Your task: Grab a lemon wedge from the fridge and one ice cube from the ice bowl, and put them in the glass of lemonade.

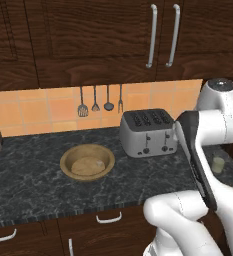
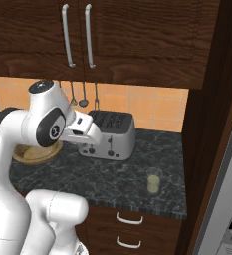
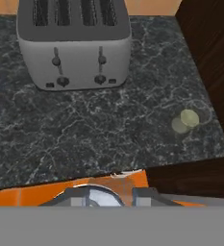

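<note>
We judge the step in hand to be carriage toward the glass of lemonade (image 2: pixel 154 181), which stands on the dark marble tabletop (image 2: pixel 112 179) right of the toaster (image 2: pixel 109 133), near the tabletop's right end beside the tall wooden panel (image 2: pixel 207 124). The jaws are closed; whether they hold anything we cannot tell. The wooden bowl (image 1: pixel 87 161) sits left of the toaster. We should centre over the glass rim (a small target) before lowering and releasing.
</note>
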